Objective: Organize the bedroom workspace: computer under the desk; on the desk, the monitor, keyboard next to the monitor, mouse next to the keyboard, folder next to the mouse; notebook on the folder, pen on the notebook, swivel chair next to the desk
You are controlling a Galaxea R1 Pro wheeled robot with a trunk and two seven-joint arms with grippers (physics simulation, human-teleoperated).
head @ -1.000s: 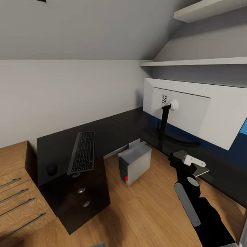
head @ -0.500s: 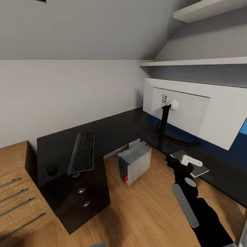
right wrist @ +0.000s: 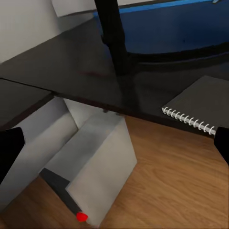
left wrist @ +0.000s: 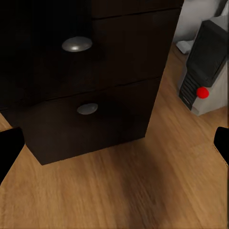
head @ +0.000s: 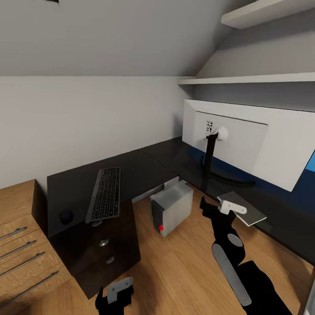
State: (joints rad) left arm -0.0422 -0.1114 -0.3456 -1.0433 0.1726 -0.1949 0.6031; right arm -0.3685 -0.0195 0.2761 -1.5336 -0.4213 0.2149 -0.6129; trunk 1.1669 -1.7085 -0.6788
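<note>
Both arms hang over the floor beside the desk, hands empty.

Head view: the desk (head: 144, 169) carries the keyboard (head: 104, 193), the mouse (head: 65, 216) at its 9 o'clock, the monitor (head: 248, 143) and the notebook (head: 244, 209) on the desk edge at 4 o'clock; the computer (head: 172, 208) stands on the floor under it. Right gripper (head: 218, 209) is near the notebook, left gripper (head: 114, 295) at 6 o'clock.
Left wrist view: fingers spread, facing the drawer unit (left wrist: 90, 86).
Right wrist view: fingers spread, over the computer (right wrist: 95, 167) and the notebook (right wrist: 202, 107).
</note>
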